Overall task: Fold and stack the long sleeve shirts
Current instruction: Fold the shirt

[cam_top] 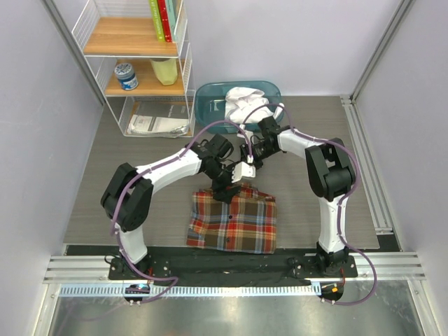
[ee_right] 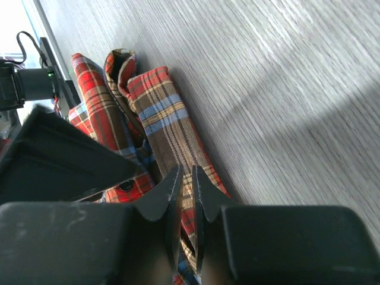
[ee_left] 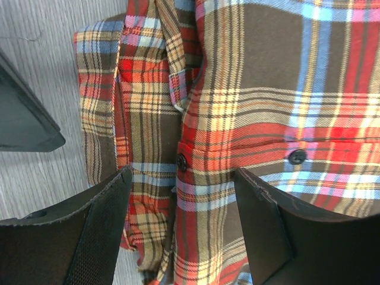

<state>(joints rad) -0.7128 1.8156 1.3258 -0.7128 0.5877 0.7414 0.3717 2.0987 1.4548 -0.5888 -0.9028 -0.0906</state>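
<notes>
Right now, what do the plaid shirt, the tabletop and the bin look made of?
Plaid shirt: soft woven cloth, probably brushed flannel; matte, fuzzy weave, creased folds. Tabletop: likely grey wood-grain laminate; streaked print, faint sheen. Bin: seemingly translucent teal plastic; smooth walls, rounded corners.

No text can be read in any view. Print is seen on the booklet (cam_top: 155,120) in the lowest basket of the shelf (cam_top: 119,35), on the label of the tin (cam_top: 127,76) one level up, and on the spines of the books (cam_top: 162,19) at the top. All of it is too small to be made out.
</notes>
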